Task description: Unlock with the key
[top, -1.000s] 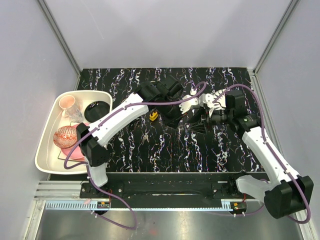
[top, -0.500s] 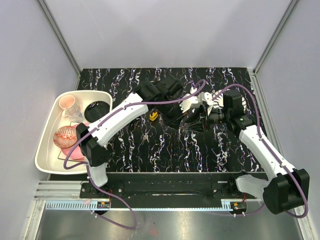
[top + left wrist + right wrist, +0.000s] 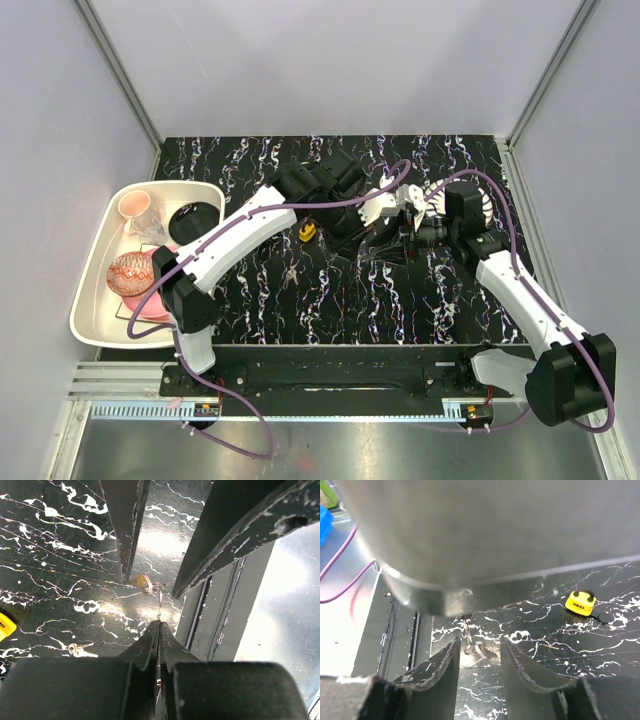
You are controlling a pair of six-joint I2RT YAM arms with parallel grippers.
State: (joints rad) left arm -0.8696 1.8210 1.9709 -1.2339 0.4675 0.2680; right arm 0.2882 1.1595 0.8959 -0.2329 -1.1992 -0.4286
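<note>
Key [image 3: 148, 585] pinched by left claw [image 3: 159, 625], hanging between open right claw [image 3: 478, 646] fingers

A thin silvery key [image 3: 159, 611], seen edge-on and pinched at its near end in the left gripper [image 3: 159, 625], has a small brass-coloured piece and a wire ring hanging from it, all well to the right of the yellow tag [image 3: 580, 602].

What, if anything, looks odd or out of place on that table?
Nothing looks spilled or broken. The one stray is a yellow tag lying loose on the black table, with what seems to be a small key nearby, neither one held.
</note>
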